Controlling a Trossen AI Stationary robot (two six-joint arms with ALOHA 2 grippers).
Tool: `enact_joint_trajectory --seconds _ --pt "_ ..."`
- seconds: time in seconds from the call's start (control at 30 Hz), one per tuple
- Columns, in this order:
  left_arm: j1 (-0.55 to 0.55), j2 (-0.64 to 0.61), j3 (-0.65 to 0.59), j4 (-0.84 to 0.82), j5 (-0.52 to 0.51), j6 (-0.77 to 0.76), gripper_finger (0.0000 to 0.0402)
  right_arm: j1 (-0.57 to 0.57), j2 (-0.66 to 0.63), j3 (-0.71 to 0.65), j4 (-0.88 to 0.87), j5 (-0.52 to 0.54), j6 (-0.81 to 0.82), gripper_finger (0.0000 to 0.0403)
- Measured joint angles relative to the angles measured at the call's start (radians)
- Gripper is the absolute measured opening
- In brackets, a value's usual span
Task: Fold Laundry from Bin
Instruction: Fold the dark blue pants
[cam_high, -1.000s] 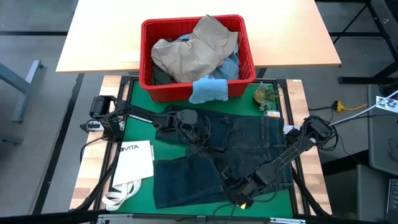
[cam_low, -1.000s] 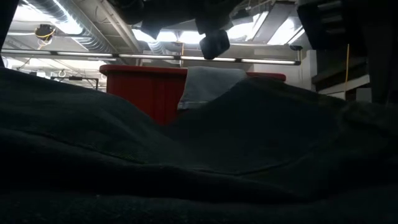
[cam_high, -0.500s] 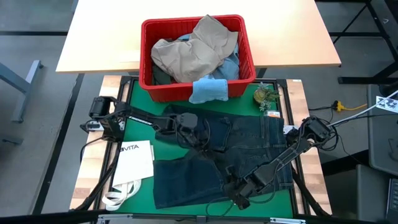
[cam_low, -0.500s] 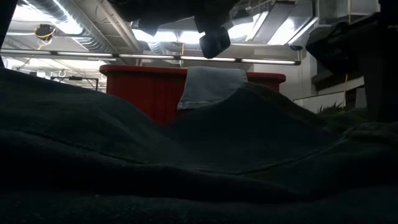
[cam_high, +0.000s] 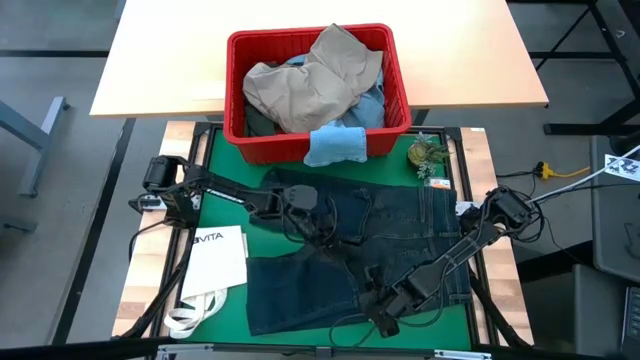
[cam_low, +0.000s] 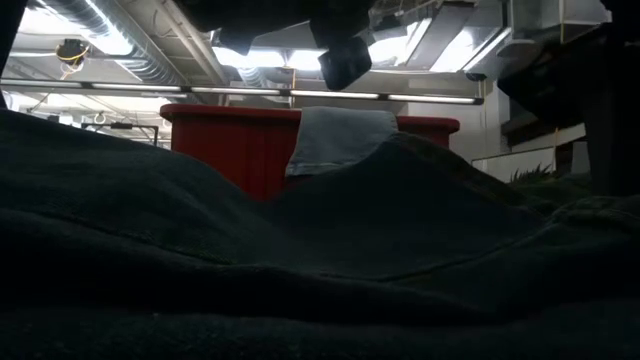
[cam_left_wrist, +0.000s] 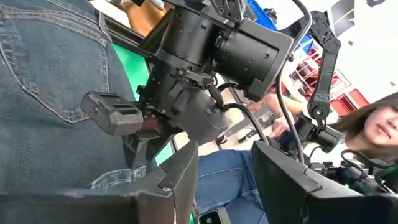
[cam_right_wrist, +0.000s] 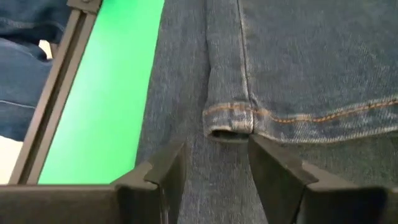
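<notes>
- Over the green mat (cam_high: 222, 160) on the table (cam_high: 140, 270), a pair of dark navy jeans (cam_high: 400, 215) lay spread flat, taking up most of the mat from the middle to its right side.
- Behind that stood a second, pale wooden table (cam_high: 170, 60), and one red bin (cam_high: 238, 90) sat where the two met.
- Bin was heaped: a khaki piece (cam_high: 310, 85) on top, some light blue denim (cam_high: 372, 105) under it, and one small light blue cloth (cam_high: 335, 145) draped over the front rim, also visible in the low view (cam_low: 335, 138).
- One white VITA tote bag (cam_high: 215, 262) lay on the mat's left front part, just beside the jeans leg.
- One small greenish clump of something (cam_high: 425, 153) sat near the bin's right front corner, couldn't tell what it was.
- Two arms were at work. Left gripper (cam_high: 322, 232) hung over the middle of the jeans, jaws parted with nothing between them.
- Right gripper (cam_high: 385, 322) was low at the front edge of the jeans, jaws apart, straddling a stitched hem (cam_right_wrist: 231, 118) without pinching it.
- Room behind had ceiling lights and ducts in the low view, and one person (cam_left_wrist: 367, 134) showed beyond the table in the left wrist view.
</notes>
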Motion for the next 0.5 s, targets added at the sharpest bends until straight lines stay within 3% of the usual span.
enact_joint_trajectory --seconds 0.5 --pt "-0.001 0.0 0.0 0.0 -0.002 0.0 0.0145 0.0 0.071 0.0 0.132 0.016 -0.005 0.017"
